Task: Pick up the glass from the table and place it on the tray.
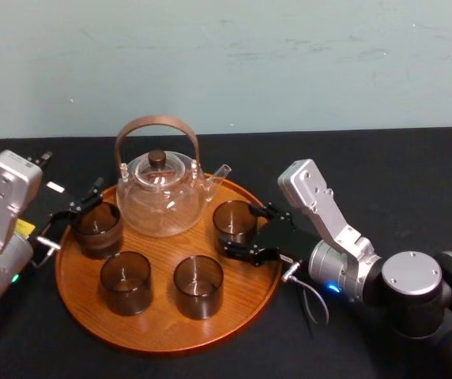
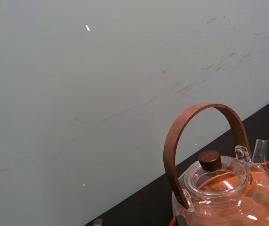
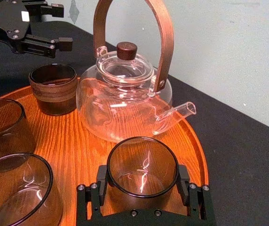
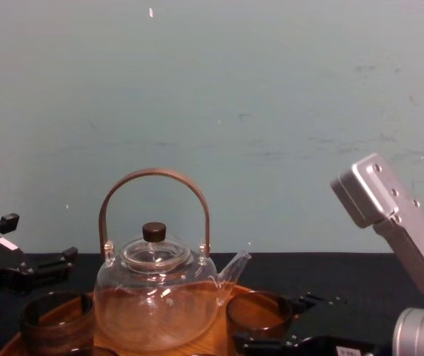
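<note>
on the tray [image 1: 163,328], right side: my right gripper [image 1: 246,230] sits open around the upright smoked glass [image 1: 234,217]. my left gripper [image 1: 78,203] hangs spread beside the left rim.

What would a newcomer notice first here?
The clear teapot with its arched brown handle, standing at the back of the round wooden tray. Then the right end effector set around the right rear glass, and the left end effector open near the left rear glass.
</note>
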